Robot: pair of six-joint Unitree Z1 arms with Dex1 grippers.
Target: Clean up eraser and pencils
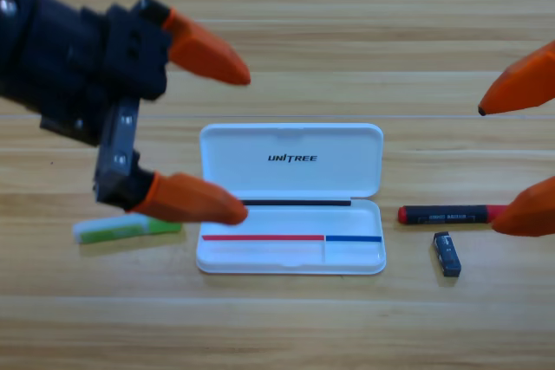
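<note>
Green-white pencil (127,230) under left gripper (245,140)

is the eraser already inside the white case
No, the eraser lies on the table right of the open white case.

A robotics lab setup: a bare wooden desk (347,6) carries a white Unitree-branded case (291,162), lying open at its middle, with stationery laid out either side of it.
</note>
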